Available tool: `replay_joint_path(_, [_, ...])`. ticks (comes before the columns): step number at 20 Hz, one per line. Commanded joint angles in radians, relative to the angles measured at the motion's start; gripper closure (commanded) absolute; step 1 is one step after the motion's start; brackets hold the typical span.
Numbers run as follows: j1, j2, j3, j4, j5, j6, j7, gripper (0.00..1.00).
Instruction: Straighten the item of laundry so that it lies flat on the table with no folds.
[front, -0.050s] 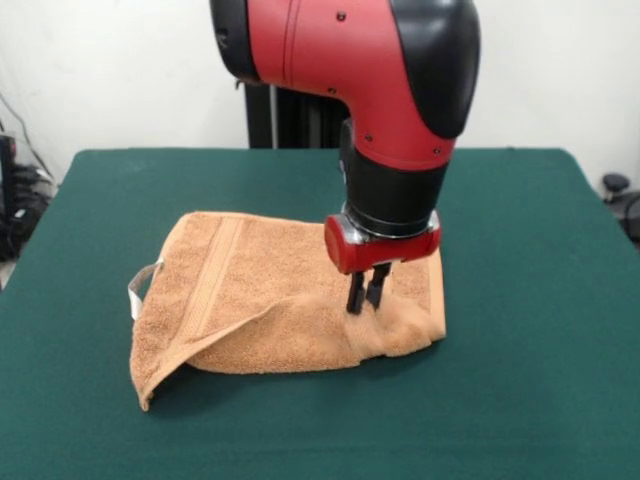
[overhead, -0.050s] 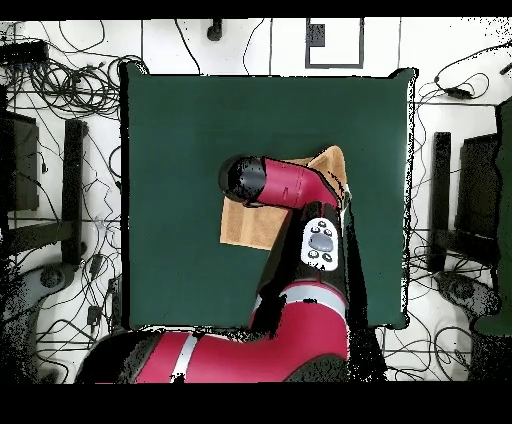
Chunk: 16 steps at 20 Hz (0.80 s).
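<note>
The item of laundry (front, -0.050s: 270, 300), an orange-tan towel, lies on the green table (front, -0.050s: 100, 420), folded over on itself. Its left front corner stands lifted off the cloth, and a white tag (front, -0.050s: 141, 288) sticks out at the left. A woven band runs down its left part. My gripper (front, -0.050s: 366, 298) points straight down at the towel's front right area. Its fingers are close together, with towel fabric bunched up around the tips. In the overhead view the arm (overhead, -0.050s: 290, 190) hides the gripper and most of the towel (overhead, -0.050s: 243, 226) on the table (overhead, -0.050s: 170, 130).
Green tabletop extends around the towel on every side. Cables (overhead, -0.050s: 70, 90) and dark equipment (overhead, -0.050s: 470, 200) crowd the floor beyond the table's edges in the overhead view.
</note>
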Motion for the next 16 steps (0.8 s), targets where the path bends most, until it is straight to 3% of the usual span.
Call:
replay_joint_path(1, [0.070, 0.043, 0.103, -0.073, 0.076, 0.004, 0.281, 1.00])
replay_joint_path(9, [0.095, 0.076, 0.074, -0.139, 0.090, 0.060, 0.287, 1.00])
replay_joint_path(16, [0.094, 0.078, 0.082, -0.110, 0.089, 0.011, 0.265, 1.00])
